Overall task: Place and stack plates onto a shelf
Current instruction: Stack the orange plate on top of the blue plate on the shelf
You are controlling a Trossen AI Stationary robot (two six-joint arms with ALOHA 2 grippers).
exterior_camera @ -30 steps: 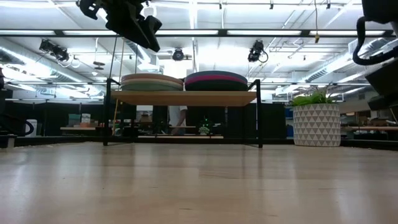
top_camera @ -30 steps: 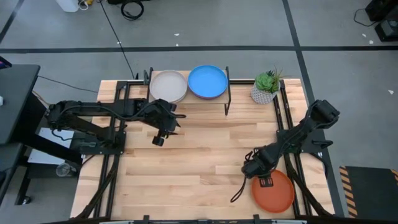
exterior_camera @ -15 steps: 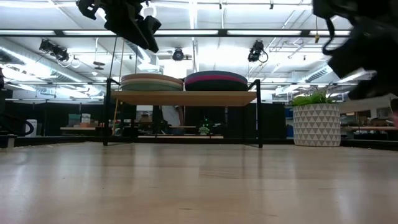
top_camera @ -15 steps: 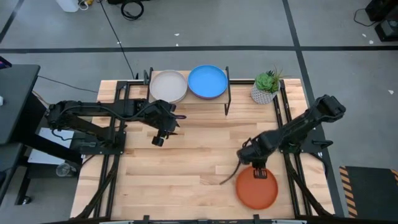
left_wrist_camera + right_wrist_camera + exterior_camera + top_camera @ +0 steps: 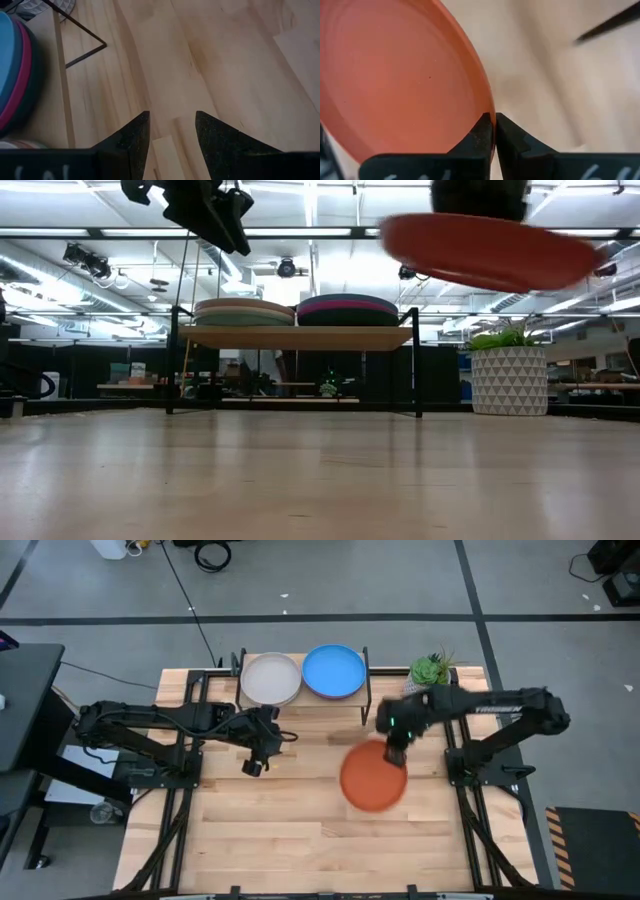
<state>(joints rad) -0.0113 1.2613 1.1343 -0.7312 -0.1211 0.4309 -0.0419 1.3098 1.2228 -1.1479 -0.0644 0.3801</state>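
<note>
High view, right gripper [image 5: 393, 752]: you've got it pinched onto the far rim of the orange plate [image 5: 373, 777], up in the air over the right middle of the table [image 5: 280, 830].
High view, orange plate: it sits just near of the shelf [image 5: 330, 705], close to the shelf's right leg, and not on it yet.
High view, shelf stacks: two piles at the far edge, the left one topped by a cream plate [image 5: 270, 678], the right one by a bright blue plate [image 5: 334, 670].
High view, left gripper [image 5: 253, 766]: parked left of centre, just near of the cream pile, holding nothing.
High view, extras: a potted plant [image 5: 428, 678] stands at the far right, beside the shelf.
Low view, orange plate [image 5: 490, 250]: floating high on the right, tilted a bit, above shelf height.
Low view, shelf [image 5: 297, 337]: both piles side by side on the board; the right one shows a magenta band under a dark top edge.
Low view, left gripper [image 5: 222, 222]: hanging top left, over the left pile's side.
Left wrist view, left gripper [image 5: 171, 131]: your fingers are spread apart with bare table between them; blue and magenta plate edges show at the side.
Right wrist view, right gripper [image 5: 494, 126]: fingers squeezed together on the rim of the orange plate [image 5: 395, 80], wood blurred behind.
</note>
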